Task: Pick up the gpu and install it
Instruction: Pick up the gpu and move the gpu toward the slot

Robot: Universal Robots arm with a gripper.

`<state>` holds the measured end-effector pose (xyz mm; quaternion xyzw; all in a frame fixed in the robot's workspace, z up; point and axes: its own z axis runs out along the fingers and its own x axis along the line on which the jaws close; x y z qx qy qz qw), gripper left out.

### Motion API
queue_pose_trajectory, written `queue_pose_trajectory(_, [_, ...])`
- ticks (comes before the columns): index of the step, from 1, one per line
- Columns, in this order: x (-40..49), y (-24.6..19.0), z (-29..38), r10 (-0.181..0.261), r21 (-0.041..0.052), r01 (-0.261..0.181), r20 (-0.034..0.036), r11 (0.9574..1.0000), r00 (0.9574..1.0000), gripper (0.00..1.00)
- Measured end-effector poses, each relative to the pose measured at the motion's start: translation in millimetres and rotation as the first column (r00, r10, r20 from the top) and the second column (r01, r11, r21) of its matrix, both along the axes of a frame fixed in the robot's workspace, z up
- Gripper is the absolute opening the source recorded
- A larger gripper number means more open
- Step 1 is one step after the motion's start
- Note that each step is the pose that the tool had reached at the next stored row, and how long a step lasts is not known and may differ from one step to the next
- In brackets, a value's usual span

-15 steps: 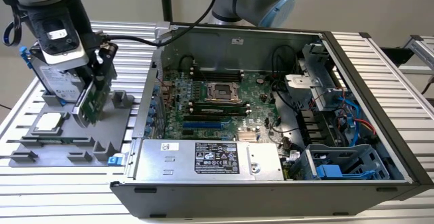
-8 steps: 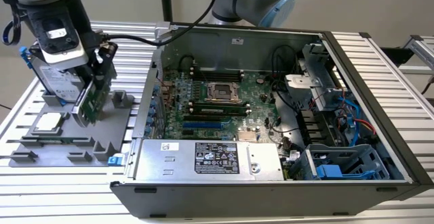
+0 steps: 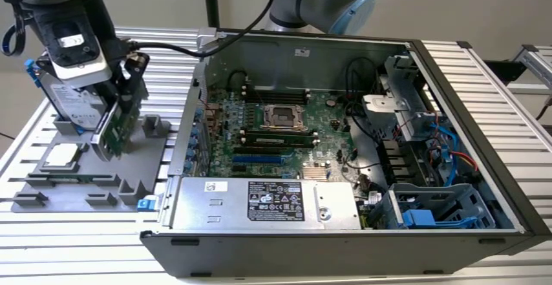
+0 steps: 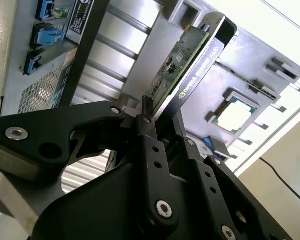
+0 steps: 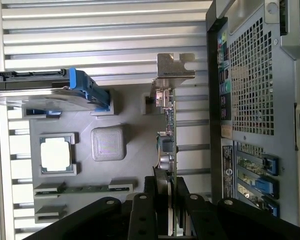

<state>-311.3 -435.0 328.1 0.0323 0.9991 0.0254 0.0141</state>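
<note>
Between the fingers of the gripper point(image 4: 150, 112), clamped near the middle of its length, sits the gpu point(image 4: 185, 60). Long axis runs crosswise to the hand, over the grey parts tray point(image 3: 52, 188), silver bracket out to one side. Contact with tray: cannot tell. Open computer case point(image 3: 345, 46) stands just beside, toward the exterior view's right, on the slatted table point(image 3: 77, 246).

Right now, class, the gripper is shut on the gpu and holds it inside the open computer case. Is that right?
Not quite. The gripper is shut on the gpu, but the card is not inside the computer case. It is outside it, at the gray tray beside the case, on the exterior view's left. The exterior view shows this.
</note>
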Motion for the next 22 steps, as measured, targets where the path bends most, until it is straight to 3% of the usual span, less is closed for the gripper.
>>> queue_pose_trajectory(22, [0.0, 0.0, 13.9, 0.0, -0.0001, 0.0, -0.0001, 1.0, 1.0, 0.0])
